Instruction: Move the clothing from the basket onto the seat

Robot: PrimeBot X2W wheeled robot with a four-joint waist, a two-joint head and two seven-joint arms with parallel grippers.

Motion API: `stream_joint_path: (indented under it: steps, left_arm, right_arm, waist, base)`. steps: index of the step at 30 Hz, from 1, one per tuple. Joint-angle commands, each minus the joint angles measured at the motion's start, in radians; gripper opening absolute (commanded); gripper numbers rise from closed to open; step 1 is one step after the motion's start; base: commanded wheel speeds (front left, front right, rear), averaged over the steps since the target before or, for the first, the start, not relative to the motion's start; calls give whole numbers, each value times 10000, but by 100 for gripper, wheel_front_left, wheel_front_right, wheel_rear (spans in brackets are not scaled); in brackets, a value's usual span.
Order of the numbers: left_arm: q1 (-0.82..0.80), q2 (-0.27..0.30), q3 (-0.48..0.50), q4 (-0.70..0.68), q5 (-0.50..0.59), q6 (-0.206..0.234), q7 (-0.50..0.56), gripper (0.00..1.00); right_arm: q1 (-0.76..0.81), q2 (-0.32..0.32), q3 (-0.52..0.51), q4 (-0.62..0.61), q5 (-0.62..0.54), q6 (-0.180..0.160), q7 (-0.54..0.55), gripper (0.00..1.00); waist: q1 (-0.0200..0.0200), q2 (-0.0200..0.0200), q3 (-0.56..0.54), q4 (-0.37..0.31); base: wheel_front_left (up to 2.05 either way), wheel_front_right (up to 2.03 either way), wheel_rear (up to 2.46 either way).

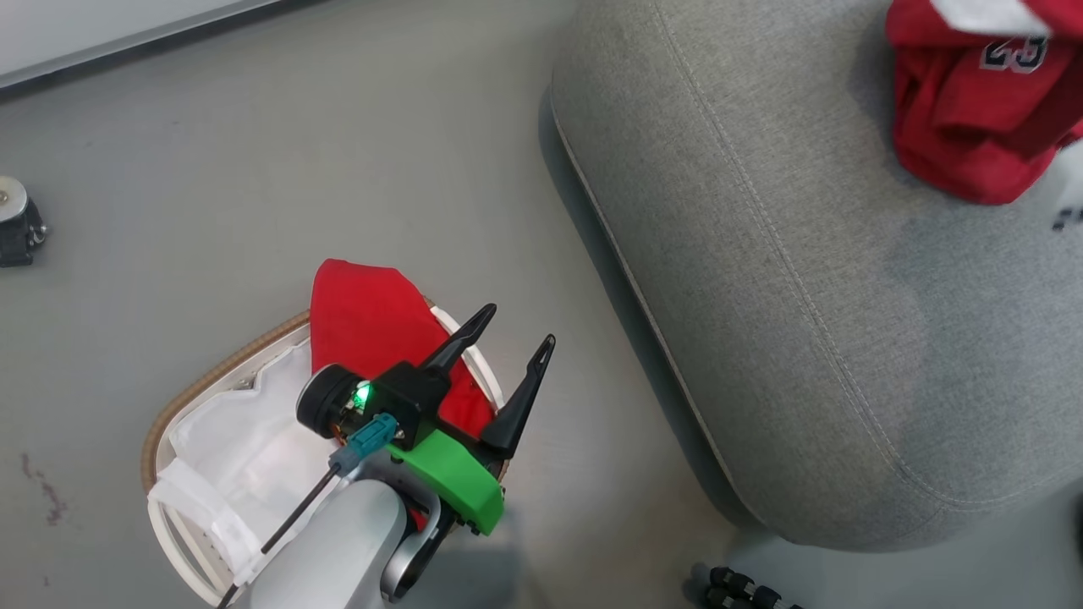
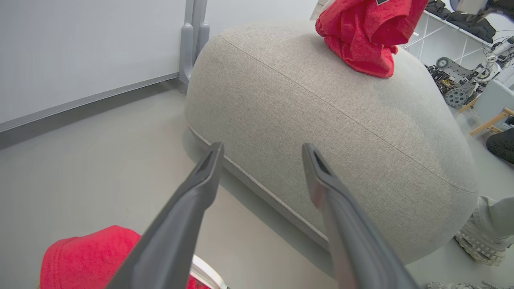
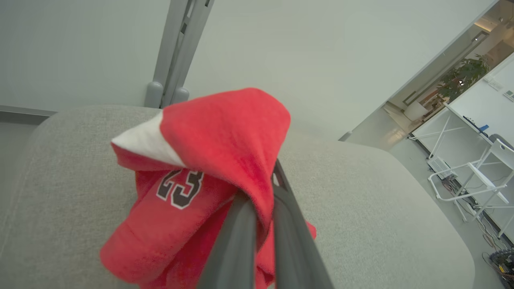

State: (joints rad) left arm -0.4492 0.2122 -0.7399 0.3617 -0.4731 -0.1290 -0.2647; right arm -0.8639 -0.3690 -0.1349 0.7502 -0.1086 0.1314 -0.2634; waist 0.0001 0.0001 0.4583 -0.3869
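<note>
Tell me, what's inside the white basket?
A white cloth liner and one red garment draped over the basket rim. The left arm covers the near part, so anything there is hidden.

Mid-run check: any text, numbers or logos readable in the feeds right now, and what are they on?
"23": dark numerals outlined in white, on the red garment clamped in the right gripper. The head view shows the same number on it, blurred.
Small dark marks on the pale forearm at the head view's right edge: too blurred to read.
Nothing else is legible.
</note>
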Motion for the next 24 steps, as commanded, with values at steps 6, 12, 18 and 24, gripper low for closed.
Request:
stream_joint_path:
  steps: [6, 12, 18, 24]
  left_arm:
    - [63, -90, 117, 182, -38, -28, 5, 100]
    - [355, -344, 384, 405, -12, -28, 5, 100]
    - [715, -631, 786, 545, 90, -28, 5, 100]
    - [1152, -919, 1186, 660, 155, -28, 5, 100]
  right_arm:
    - [2105, 637, -1068, -171, -89, -14, -20, 100]
    - [4038, 926, -1546, -795, 47, -14, -20, 100]
    - [4912, 1122, -1206, -1690, 236, -14, -20, 100]
    - [5510, 1224, -599, -2664, 503, -14, -22, 100]
  waist:
    - [-1, -1, -376, -114]
    - [-1, -1, -1070, -262]
    - [-1, -1, -1660, -151]
    - [-1, -1, -2246, 219]
  base:
    - [0, 0, 0]
    - [0, 0, 0]
    - [0, 0, 0]
    - [0, 0, 0]
